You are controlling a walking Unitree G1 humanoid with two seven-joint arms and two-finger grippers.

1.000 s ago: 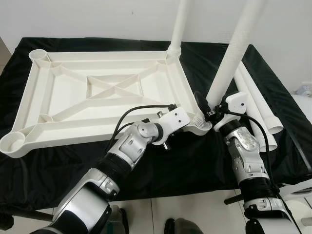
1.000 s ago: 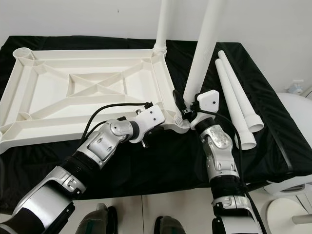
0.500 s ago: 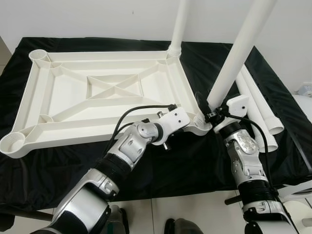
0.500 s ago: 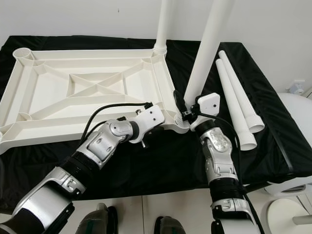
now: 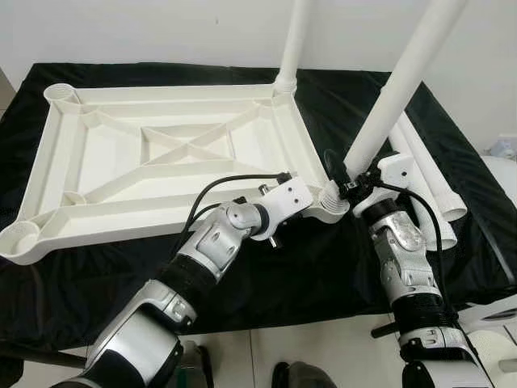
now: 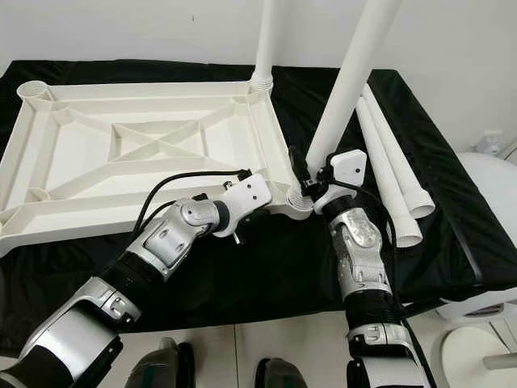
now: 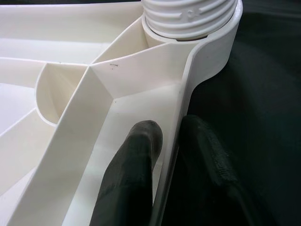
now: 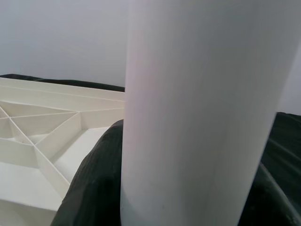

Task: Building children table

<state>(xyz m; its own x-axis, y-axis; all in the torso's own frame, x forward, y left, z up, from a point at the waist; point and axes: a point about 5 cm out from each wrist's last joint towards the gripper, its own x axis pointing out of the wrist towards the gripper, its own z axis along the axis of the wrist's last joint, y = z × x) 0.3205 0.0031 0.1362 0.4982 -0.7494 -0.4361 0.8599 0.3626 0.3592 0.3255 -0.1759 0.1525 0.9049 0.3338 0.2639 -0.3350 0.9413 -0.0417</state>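
White tabletop [image 5: 161, 145] rim pinched by left gripper [image 7: 164, 155]; right gripper [image 5: 343, 184] clamps tilted leg [image 5: 396, 89]

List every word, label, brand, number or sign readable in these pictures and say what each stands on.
None: no text can be read anywhere.
The upturned white tabletop, the four white table legs and the black cloth are all plain.
The left hand, pinching the tabletop's rim, and the right hand, gripping the near leg, bear no legible marking.
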